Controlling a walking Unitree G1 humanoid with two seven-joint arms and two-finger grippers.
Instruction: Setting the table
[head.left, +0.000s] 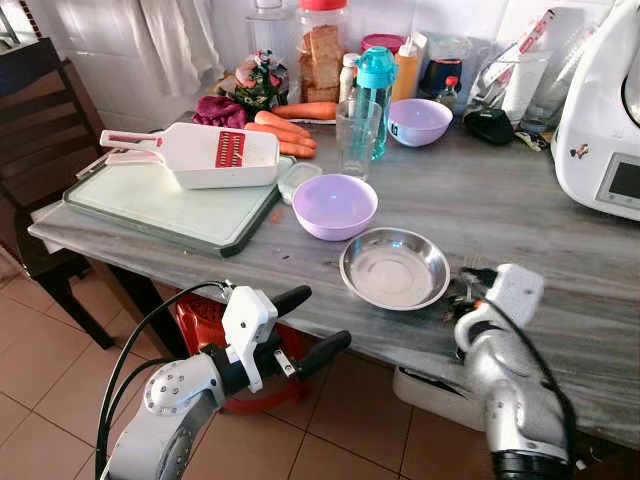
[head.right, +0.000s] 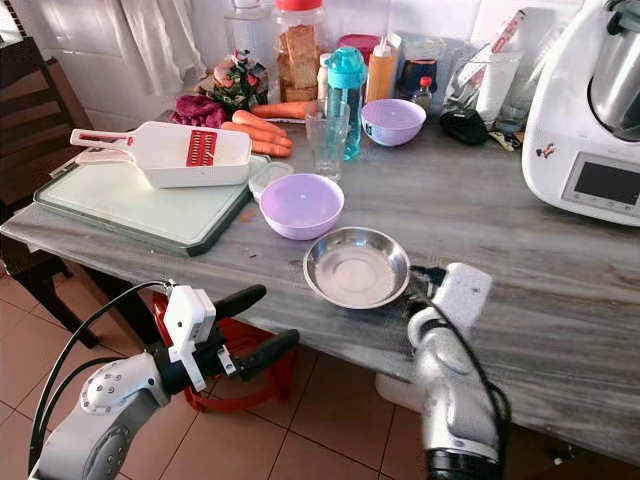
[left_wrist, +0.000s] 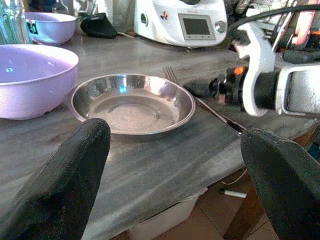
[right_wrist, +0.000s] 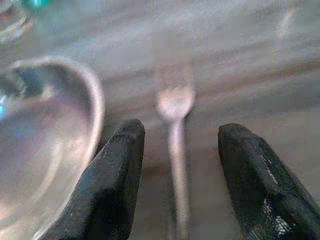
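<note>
A shallow steel plate (head.left: 394, 268) sits near the front edge of the grey wooden table (head.left: 500, 215). A metal fork (right_wrist: 175, 107) lies flat on the table just right of the plate, tines pointing away from me. My right gripper (right_wrist: 180, 127) is open and low over the fork handle, one finger on each side of it, not touching. Seen from the left wrist, the fork (left_wrist: 210, 107) runs under the right gripper. My left gripper (head.left: 325, 316) is open and empty, hanging in front of and a little above the table edge.
A purple bowl (head.left: 334, 205) stands just behind the plate, with a glass (head.left: 357, 135) and a second purple bowl (head.left: 418, 120) further back. A cutting board (head.left: 160, 205) with a slicer (head.left: 205, 155) is at left, a white kitchen machine (head.left: 605, 120) at right, and a chair (head.left: 40, 130) at far left.
</note>
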